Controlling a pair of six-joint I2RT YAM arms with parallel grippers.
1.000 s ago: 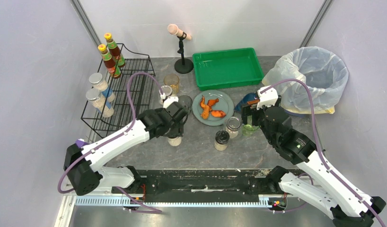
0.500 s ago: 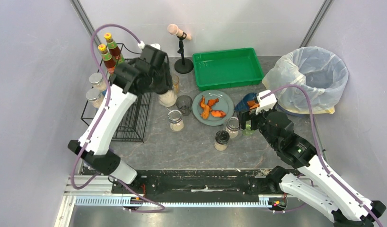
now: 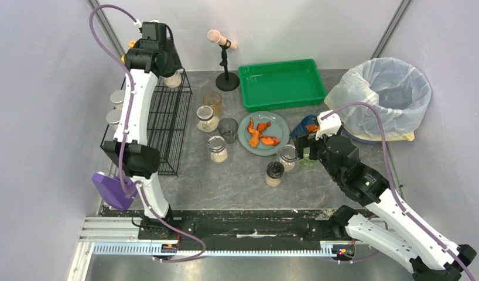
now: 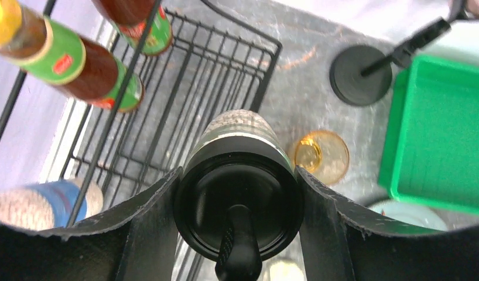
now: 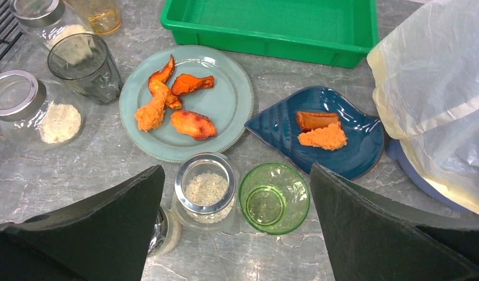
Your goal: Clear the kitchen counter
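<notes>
The kitchen counter (image 3: 237, 182) is dark grey stone-look. My left gripper (image 3: 166, 69) is raised over the far end of the black wire rack (image 3: 167, 120). It is shut on a black-lidded jar (image 4: 237, 193) with pale contents, seen in the left wrist view between the fingers (image 4: 149, 222). My right gripper (image 3: 307, 147) is open and empty above a green glass (image 5: 274, 198) and a lidded rice jar (image 5: 205, 188). A grey-green plate of chicken pieces (image 5: 225, 105) and a blue dish of food (image 5: 354, 140) lie just beyond.
Two sauce bottles (image 4: 70, 65) and two jars (image 3: 115, 108) stand in the rack. On the counter are further jars (image 3: 217, 148), a grey glass (image 3: 228, 127), an amber glass (image 3: 212, 100), a green tray (image 3: 281, 84), a stand (image 3: 226, 76) and a lined bin (image 3: 389, 96).
My left arm has swung from the middle of the counter up and back to the rack's far end, holding a jar. My right gripper has barely moved.
</notes>
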